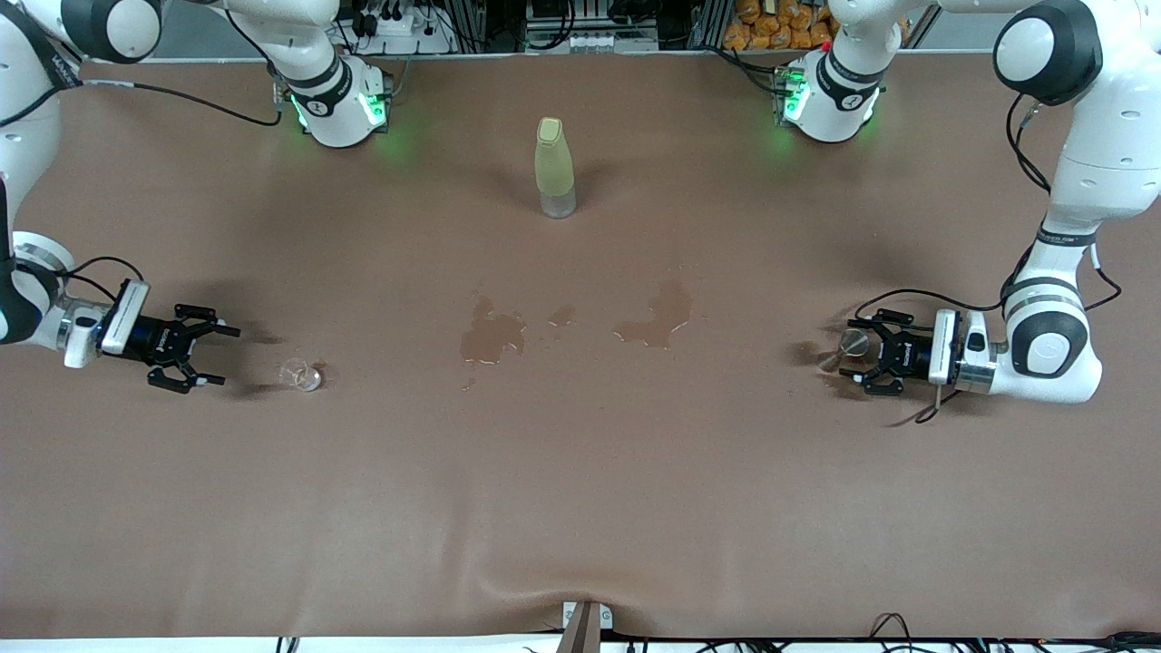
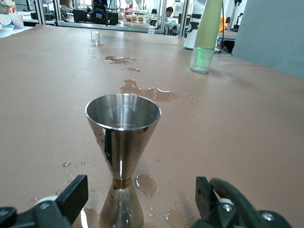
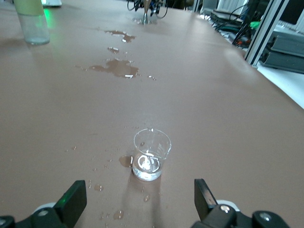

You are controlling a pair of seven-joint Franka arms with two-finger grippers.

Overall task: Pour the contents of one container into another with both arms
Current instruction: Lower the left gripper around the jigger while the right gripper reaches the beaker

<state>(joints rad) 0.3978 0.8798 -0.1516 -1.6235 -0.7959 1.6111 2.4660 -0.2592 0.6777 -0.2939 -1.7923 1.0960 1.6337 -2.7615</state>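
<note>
Nearest the front camera, the small glass beaker (image 1: 301,374) stands just ahead of the spread right tool (image 1: 201,355), the steel jigger (image 1: 851,345) between the left tool's (image 1: 862,352) spread fingers: grasping step, each must close before pouring

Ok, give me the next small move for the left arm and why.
Probably ease the left gripper forward around the steel jigger and close: its fingers are open, the jigger stands upright just ahead between them, ungrasped. The right gripper is still moving, open, toward the small glass.
</note>
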